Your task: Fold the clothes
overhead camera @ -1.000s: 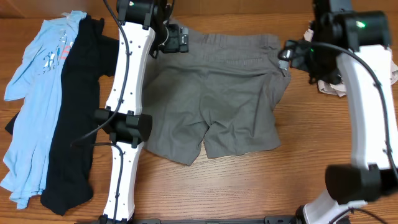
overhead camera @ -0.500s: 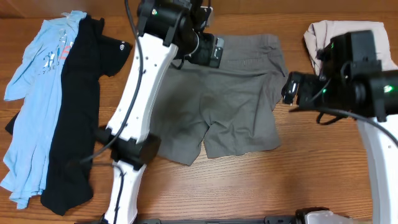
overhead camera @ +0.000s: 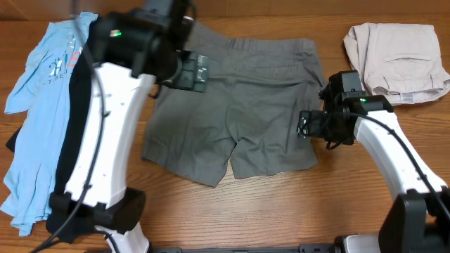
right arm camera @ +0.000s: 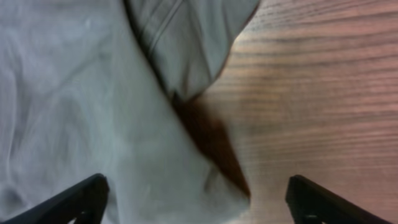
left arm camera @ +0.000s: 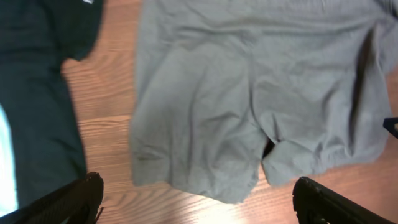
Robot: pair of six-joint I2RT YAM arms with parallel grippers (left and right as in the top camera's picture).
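The grey-olive shorts [overhead camera: 239, 119] lie spread flat in the middle of the wooden table [overhead camera: 295, 211], waistband toward the far edge. The left gripper [left arm camera: 200, 202] hangs high above their upper left part, fingers spread wide and empty. The right gripper [right arm camera: 199, 202] hovers low at the shorts' right edge, its jaws wide apart and gripping nothing. A black T-shirt [left arm camera: 37, 93] and a light-blue shirt [overhead camera: 35, 112] lie at the left, and a folded beige garment [overhead camera: 397, 56] lies at the far right.
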